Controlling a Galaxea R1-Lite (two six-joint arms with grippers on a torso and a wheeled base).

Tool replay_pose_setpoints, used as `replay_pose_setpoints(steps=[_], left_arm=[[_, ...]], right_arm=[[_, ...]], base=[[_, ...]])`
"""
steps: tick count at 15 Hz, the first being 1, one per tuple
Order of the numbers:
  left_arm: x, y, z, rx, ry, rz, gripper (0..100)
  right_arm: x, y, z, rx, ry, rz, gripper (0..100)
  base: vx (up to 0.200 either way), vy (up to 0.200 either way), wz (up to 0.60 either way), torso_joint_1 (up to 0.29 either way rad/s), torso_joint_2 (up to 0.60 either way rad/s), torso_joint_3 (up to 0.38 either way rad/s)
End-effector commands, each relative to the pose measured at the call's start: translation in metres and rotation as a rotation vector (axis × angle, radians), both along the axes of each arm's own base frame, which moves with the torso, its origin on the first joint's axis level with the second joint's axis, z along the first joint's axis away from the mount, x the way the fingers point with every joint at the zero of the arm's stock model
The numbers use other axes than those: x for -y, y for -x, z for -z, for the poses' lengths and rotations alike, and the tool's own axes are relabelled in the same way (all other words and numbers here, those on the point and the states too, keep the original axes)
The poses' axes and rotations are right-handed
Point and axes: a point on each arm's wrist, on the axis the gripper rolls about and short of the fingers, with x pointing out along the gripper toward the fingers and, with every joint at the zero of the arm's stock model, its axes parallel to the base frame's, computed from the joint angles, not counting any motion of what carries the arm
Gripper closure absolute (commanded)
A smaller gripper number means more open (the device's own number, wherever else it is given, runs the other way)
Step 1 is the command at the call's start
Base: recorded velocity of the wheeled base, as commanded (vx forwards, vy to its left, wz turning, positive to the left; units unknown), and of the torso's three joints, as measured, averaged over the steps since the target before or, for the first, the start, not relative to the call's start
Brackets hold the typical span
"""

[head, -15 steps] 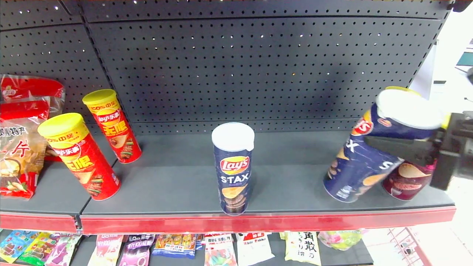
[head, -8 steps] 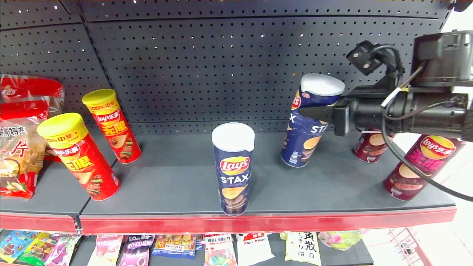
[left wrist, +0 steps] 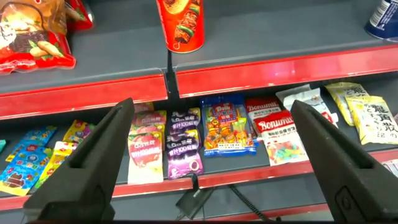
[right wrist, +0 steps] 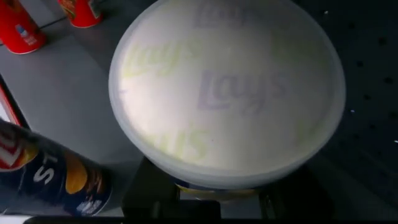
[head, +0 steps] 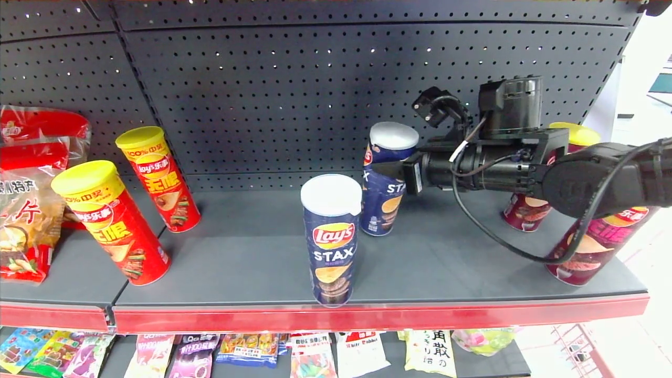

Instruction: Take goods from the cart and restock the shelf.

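My right gripper (head: pixel 392 169) is shut on the upper part of a blue chip can (head: pixel 385 194) with a white lid (right wrist: pixel 227 87). The can leans slightly, its base at the shelf board (head: pixel 436 262), just behind and right of an upright blue can (head: pixel 331 241) near the front edge. I cannot tell whether the base touches the board. My left gripper (left wrist: pixel 212 106) is open and holds nothing, below the shelf's red front edge (left wrist: pixel 249 65), facing the snack packets (left wrist: pixel 227 124) on the lower shelf.
Two red cans with yellow lids (head: pixel 113 223) (head: pixel 157 178) stand at the left, with bagged snacks (head: pixel 26 210) beyond them. Maroon cans (head: pixel 593 247) (head: pixel 525 210) stand at the right behind my arm. A perforated back panel (head: pixel 315 94) closes the shelf.
My right arm has carried the blue can from the shelf's right end leftward and deeper, to just behind the front blue can. It no longer hides the maroon cans.
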Motion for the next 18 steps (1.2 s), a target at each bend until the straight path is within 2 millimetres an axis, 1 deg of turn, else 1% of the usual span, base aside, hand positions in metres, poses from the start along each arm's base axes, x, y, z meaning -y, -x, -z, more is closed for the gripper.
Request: replay_pose_setpoints(steps=[1, 4, 6, 10, 14, 18], left_arm=[[0.0, -0.001, 0.0, -0.005, -0.002, -0.001, 0], [0.0, -0.001, 0.001, -0.009, -0.005, 0.0, 0], [0.0, -0.001, 0.002, -0.011, -0.005, 0.0, 0], [0.001, -0.002, 0.004, -0.02, -0.008, 0.0, 0], [0.001, -0.002, 0.006, -0.024, -0.008, -0.001, 0], [0.001, -0.002, 0.005, -0.023, -0.007, -0.001, 0]], right_arm=[[-0.011, -0.011, 0.008, -0.006, 0.005, -0.006, 100], [-0.019, -0.02, 0.006, 0.009, -0.004, -0.012, 100], [-0.022, -0.022, 0.007, 0.008, -0.004, -0.015, 100], [-0.03, -0.019, 0.008, 0.011, -0.003, -0.029, 100], [-0.036, -0.023, 0.007, 0.019, -0.005, -0.026, 100], [-0.044, -0.018, 0.005, 0.023, -0.007, -0.043, 100]], base=[[0.0, 0.0, 0.0, 0.0, 0.0, 0.0], [0.0, 0.0, 0.0, 0.0, 0.0, 0.0], [0.0, 0.0, 0.0, 0.0, 0.0, 0.0], [0.0, 0.0, 0.0, 0.0, 0.0, 0.0], [0.0, 0.0, 0.0, 0.0, 0.0, 0.0], [0.0, 0.0, 0.0, 0.0, 0.0, 0.0]])
